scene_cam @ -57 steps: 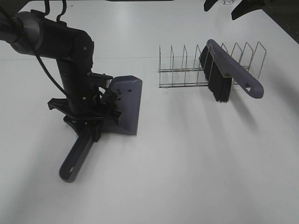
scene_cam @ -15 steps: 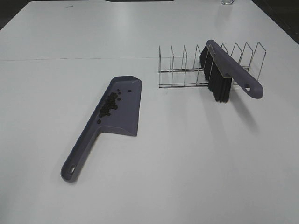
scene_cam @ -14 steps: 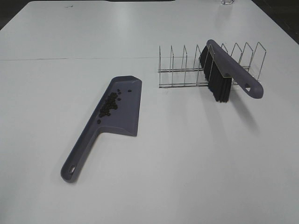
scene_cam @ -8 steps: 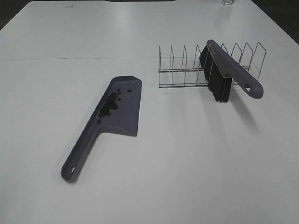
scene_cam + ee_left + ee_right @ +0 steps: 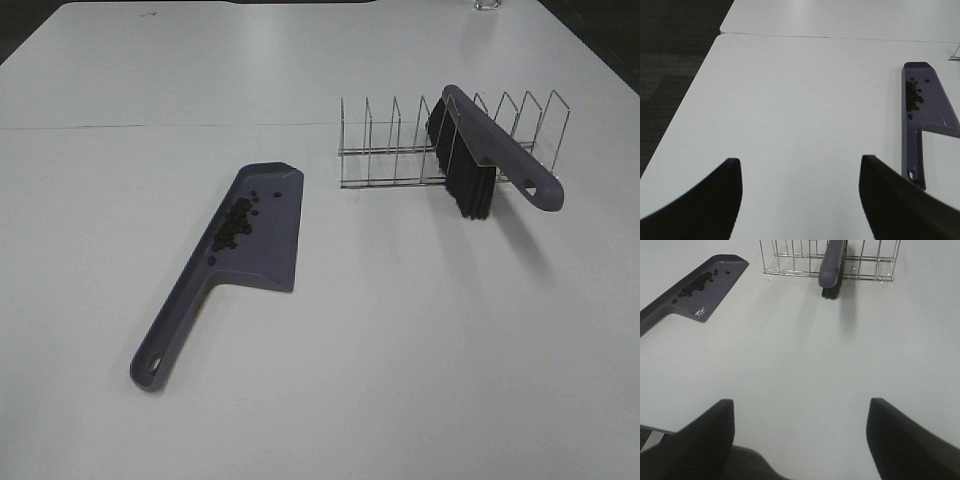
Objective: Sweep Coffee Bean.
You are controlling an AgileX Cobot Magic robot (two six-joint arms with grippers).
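A purple dustpan (image 5: 252, 232) lies flat on the white table (image 5: 420, 360), toward the left half of the surface, its long handle running toward the near left corner and ending in a hanging hole. The coffee beans (image 5: 231, 225) sit inside the pan in a loose dark cluster along its left wall, with a few strays scattered toward the pan's far lip. None can be made out on the bare tabletop.

Toward the far right of the table stands a wire rack (image 5: 400, 150) of upright dividers. A brush (image 5: 490, 155) with a purple back and black bristles rests tilted in it, bristles down and touching the table just in front of the rack, handle pointing toward the right edge. The rack and the dustpan are well apart. A thin seam crosses the table from left to right behind both.

No brand, label or writing can be read on the dustpan, the brush or the rack.

Neither arm appears in the high view. In the left wrist view the left gripper (image 5: 800, 197) hovers over the table's left edge with its two dark fingers spread wide and nothing between them. In the right wrist view the right gripper (image 5: 800, 437) hangs at the near edge, likewise parted and empty.
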